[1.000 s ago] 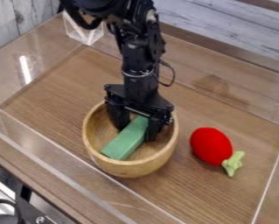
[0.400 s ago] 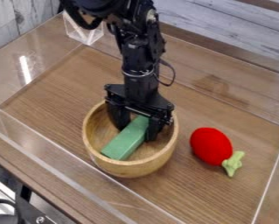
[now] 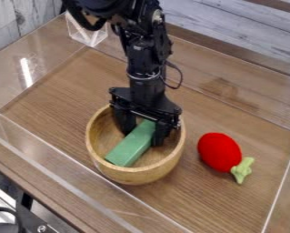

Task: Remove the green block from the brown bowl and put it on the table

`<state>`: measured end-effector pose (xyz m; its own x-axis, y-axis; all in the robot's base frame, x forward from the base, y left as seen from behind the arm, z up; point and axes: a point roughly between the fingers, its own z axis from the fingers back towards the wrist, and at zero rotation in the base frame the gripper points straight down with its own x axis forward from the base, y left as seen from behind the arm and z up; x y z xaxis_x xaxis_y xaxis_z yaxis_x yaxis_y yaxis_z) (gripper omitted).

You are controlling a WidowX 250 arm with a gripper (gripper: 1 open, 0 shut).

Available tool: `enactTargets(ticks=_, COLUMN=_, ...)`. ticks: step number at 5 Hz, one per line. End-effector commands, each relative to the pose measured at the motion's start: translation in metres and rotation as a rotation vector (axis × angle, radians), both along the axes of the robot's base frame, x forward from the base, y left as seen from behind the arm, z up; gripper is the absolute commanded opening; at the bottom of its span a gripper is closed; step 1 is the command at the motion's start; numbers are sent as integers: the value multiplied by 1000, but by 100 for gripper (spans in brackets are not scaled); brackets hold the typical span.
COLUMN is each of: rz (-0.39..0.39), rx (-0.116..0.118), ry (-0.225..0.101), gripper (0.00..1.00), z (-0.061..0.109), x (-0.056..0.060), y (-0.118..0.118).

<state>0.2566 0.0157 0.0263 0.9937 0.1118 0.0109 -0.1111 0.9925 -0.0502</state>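
Straddling the far end of the green block (image 3: pixel 131 146), the gripper (image 3: pixel 144 128) pointed straight down inside the brown bowl (image 3: pixel 135 167), jaws wide, nothing held. Block was leaning in the bowl: near end down toward the left inner wall, far end raised between the fingers. Contact between fingers and block couldn't be confirmed from this 1 view.

Step in hand, as I judged it: close on the block, then lift out.

Notes for doing it well:
- Close across the block's narrow width, not its length. Fingers looked lined up for that.
- Block was tilted, so a grip at the raised end could let it pivot and swing. Gripping closer to mid-length would be better if the bowl wall allowed.
- The finger nearest the rim sat close to it. Closing off-centre could shove the bowl rather than clamp the block.
- Lift straight up until the low end cleared the rim, then move sideways.
- Drop zone: bare table (image 3: pixel 62 86) left of the bowl looked free. The red toy fruit (image 3: pixel 220 150) sat just right of the bowl, so avoid that side.
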Motion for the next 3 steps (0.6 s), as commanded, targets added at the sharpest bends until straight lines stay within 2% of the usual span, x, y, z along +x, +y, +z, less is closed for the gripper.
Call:
enactTargets(ticks=1, rz=17, rx=1, ry=-49, gripper=0, z=8, x=10, y=5)
enactTargets(ticks=3, rz=22, rx=-9, ry=-49, gripper=0, z=17, x=9, y=6)
